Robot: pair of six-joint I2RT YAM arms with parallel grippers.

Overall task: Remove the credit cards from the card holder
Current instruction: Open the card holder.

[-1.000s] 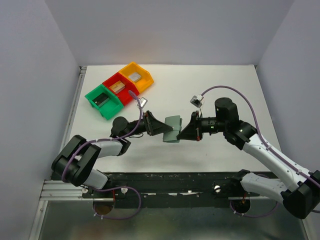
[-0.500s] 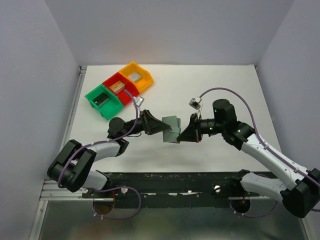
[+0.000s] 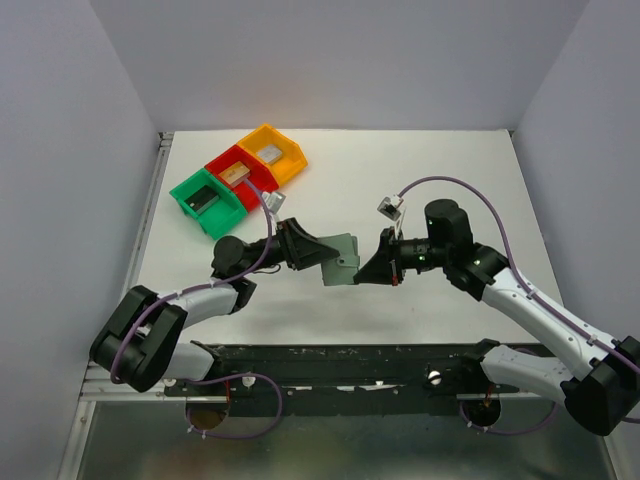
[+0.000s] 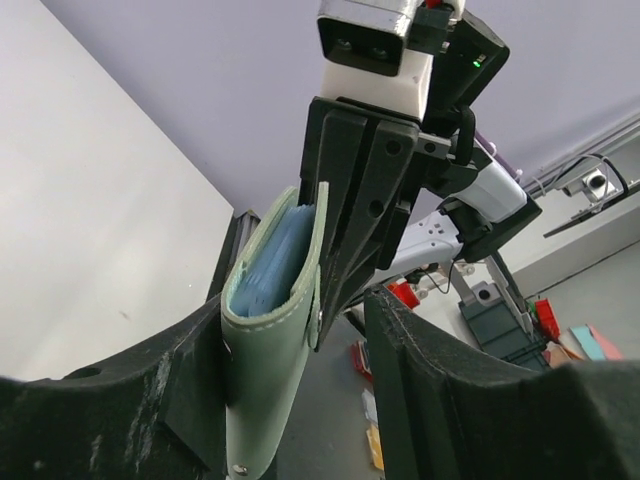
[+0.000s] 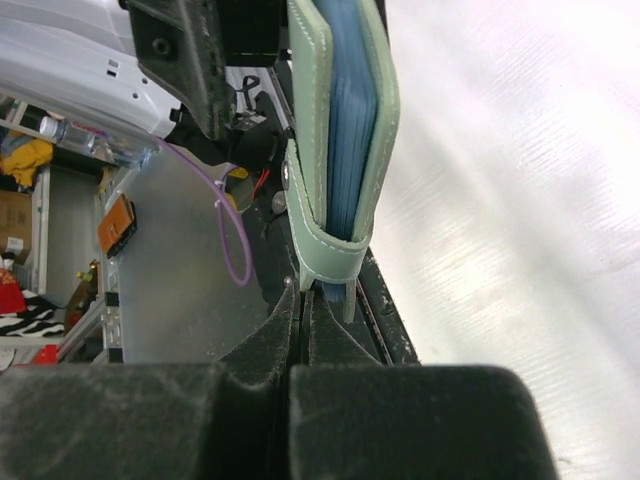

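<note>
White tabletop (image 3: 430,170) fills the top view. The two arms reach inward over it and meet near its middle. Three plastic bins sit in a diagonal row toward 10 o'clock from that meeting point: the green bin (image 3: 228,222) nearest the arms, then the red bin (image 3: 215,163), then the yellow bin (image 3: 293,158). The green bin has a black block inside, the red bin a tan one and the yellow bin a greyish one.

The card holder (image 3: 345,258) hangs off the table between the two grippers, folded and held roughly flat. The left gripper (image 3: 320,253) comes at it from 9 o'clock and the right gripper (image 3: 370,266) from 3 o'clock.

In the left wrist view the left gripper's jaws stand apart around the card holder (image 4: 270,330). One grey-green cover lies against the 9 o'clock finger (image 4: 150,390). A clear gap separates the other cover from the 3 o'clock finger (image 4: 420,370), so there is no squeeze from this side.

In the right wrist view the right gripper (image 5: 303,305) has its jaws pressed together, pinching the holder's small tab (image 5: 335,265). The card holder (image 5: 310,120) juts out toward 12 o'clock from the fingertips.

Pale blue layers (image 5: 352,110) show between the covers. Whether these are the cards' edges or the lining cannot be told.
</note>
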